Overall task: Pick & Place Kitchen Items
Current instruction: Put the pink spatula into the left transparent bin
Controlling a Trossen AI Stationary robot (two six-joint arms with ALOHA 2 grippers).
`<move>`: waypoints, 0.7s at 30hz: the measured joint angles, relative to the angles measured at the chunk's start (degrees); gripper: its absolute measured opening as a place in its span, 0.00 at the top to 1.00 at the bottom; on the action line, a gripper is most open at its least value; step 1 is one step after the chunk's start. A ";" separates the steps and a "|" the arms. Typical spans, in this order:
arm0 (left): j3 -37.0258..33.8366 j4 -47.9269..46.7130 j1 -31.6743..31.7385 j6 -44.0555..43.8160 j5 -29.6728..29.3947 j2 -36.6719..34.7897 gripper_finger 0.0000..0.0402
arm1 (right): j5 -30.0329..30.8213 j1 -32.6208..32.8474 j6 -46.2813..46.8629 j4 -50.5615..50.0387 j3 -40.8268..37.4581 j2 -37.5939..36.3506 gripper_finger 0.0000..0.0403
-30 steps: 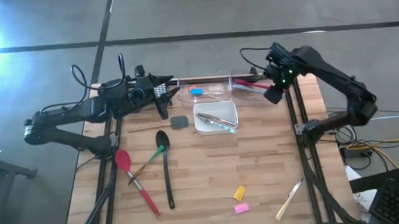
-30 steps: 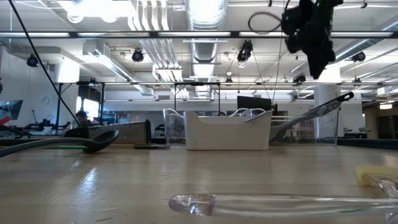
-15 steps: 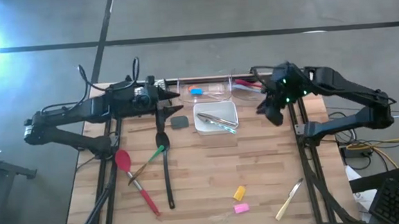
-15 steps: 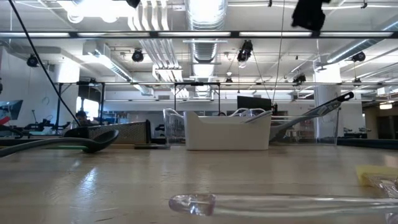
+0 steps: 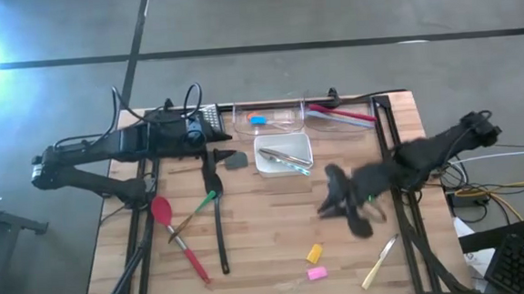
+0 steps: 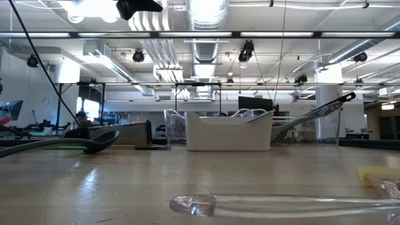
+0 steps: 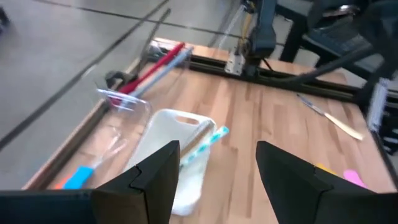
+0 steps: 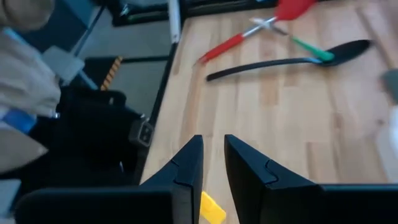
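Observation:
Long-handled utensils lie flat at the table's near left: a red spatula (image 5: 163, 211), a black spoon (image 5: 217, 214) and a green-handled tool (image 5: 202, 204). A yellow piece (image 5: 314, 252), a pink piece (image 5: 316, 273) and a pale knife (image 5: 380, 263) lie near the front. My right gripper (image 5: 327, 207) hangs blurred over the table's right middle; in its wrist view the fingers (image 8: 211, 163) stand a narrow gap apart, with nothing between them, above the yellow piece (image 8: 211, 211). My left gripper (image 5: 211, 143) hangs open (image 7: 217, 171) left of the white tray (image 5: 284, 157).
The white tray (image 7: 163, 155) holds tongs. Behind it stand two clear bins, one with a blue piece (image 5: 258, 121), the other with red spatulas (image 5: 340, 115). A steel grater (image 5: 207, 119) sits at the far left, with a dark grey piece (image 5: 235, 160) beside it. Black rails (image 5: 392, 157) run along both sides.
My right gripper has swung from above the far right bin toward the table's near edge and middle, leaving the low view, and has turned toward the left side. My left gripper has sunk a little and tipped downward by the grater. No item has moved.

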 joint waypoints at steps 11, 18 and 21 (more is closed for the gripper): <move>0.00 -1.55 -1.38 -0.05 0.44 0.42 0.46 | 11.73 12.45 7.13 5.68 0.04 14.38 0.89; 0.00 -2.08 -1.38 0.07 0.42 1.03 0.46 | 11.42 13.90 7.38 12.98 0.69 24.60 0.89; 0.00 -3.51 -1.49 0.00 0.42 1.23 0.46 | 11.64 14.64 7.92 13.00 3.04 29.07 0.89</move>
